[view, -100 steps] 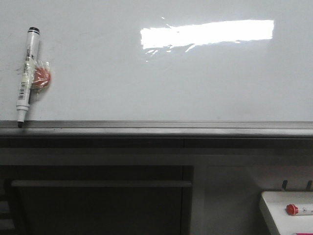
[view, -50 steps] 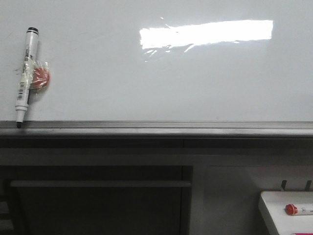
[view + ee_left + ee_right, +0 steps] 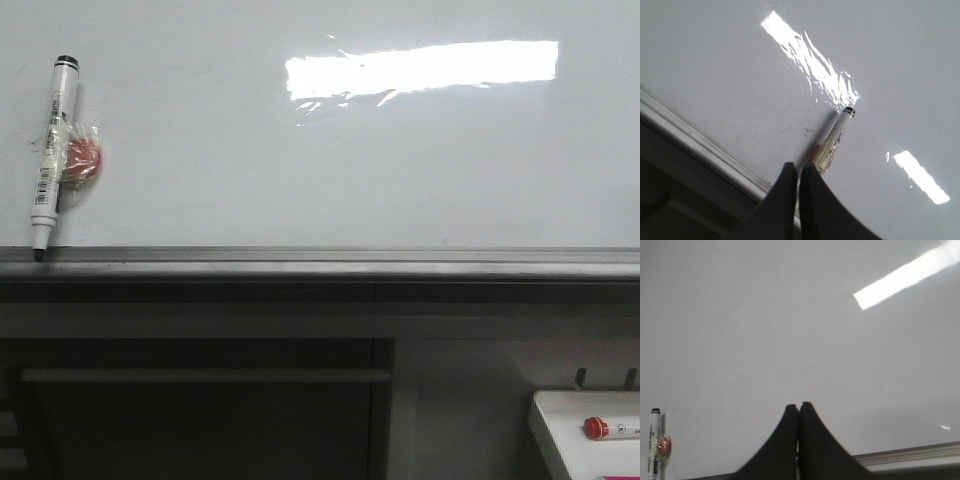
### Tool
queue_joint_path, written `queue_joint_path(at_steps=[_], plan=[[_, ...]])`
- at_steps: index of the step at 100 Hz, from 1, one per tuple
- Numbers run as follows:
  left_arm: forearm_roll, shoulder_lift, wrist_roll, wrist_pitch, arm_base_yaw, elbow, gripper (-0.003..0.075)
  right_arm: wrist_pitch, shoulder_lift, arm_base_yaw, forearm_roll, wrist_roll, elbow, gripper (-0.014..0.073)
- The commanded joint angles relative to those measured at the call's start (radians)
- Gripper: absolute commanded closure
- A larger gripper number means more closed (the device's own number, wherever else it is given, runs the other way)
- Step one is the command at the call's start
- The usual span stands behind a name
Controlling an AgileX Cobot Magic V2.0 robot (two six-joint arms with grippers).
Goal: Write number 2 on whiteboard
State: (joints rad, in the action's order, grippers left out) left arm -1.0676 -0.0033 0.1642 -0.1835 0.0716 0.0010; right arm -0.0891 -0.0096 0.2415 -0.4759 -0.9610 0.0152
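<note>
The whiteboard (image 3: pixel 350 170) fills the front view, glossy white with a bright glare strip. No number 2 is in view on it. A white marker (image 3: pixel 50 150) with a black end stands at the far left, tip down on the grey ledge (image 3: pixel 320 262). A red lump (image 3: pixel 84 160) in clear wrap is stuck beside it. Neither gripper shows in the front view. In the left wrist view my left gripper (image 3: pixel 799 167) is shut and holds nothing, short of the marker (image 3: pixel 835 140). My right gripper (image 3: pixel 799 406) is shut and empty, facing bare board, with the marker (image 3: pixel 654 445) far off to one side.
A small white tray (image 3: pixel 560 430) with a red-capped marker (image 3: pixel 610 428) sits low at the right, below the ledge. Dark cabinet fronts and a rail (image 3: pixel 200 375) run under the board.
The whole front view has slid very slightly to the left. The marker stays on the ledge and nothing has been gripped or released.
</note>
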Motion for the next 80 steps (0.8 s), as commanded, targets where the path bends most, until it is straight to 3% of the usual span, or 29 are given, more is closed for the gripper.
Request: queue_joint_path(at_steps=[1,11,26,37,53,58,80], plan=[[-0.081,-0.029,-0.008,0.041,-0.004,0.008,0.0741,-0.021,-0.019,-0.003,0.047,-0.002,-0.009,0.0614],[-0.065,-0.029,0.005,0.013,-0.004,-0.010,0.0741,0.055,-0.001,-0.003,0.054,-0.002,-0.073,0.0521],[-0.005,-0.025,0.126,-0.031,-0.004,-0.084,0.0736,0.170,0.104,-0.003,0.054,-0.002,-0.212,0.0315],[0.133,0.010,0.168,-0.109,-0.004,-0.192,0.0639,0.272,0.205,-0.003,0.054,0.011,-0.336,0.0209],[0.404,0.122,0.204,-0.319,-0.004,-0.375,0.0337,0.491,0.369,0.031,0.080,0.161,-0.528,0.0204],[0.457,0.166,0.204,-0.362,-0.004,-0.418,0.0281,0.570,0.419,0.059,0.125,0.214,-0.584,0.0204],[0.537,0.341,0.272,-0.415,-0.004,-0.528,0.0270,0.860,0.606,0.171,0.460,0.422,-0.769,0.0204]])
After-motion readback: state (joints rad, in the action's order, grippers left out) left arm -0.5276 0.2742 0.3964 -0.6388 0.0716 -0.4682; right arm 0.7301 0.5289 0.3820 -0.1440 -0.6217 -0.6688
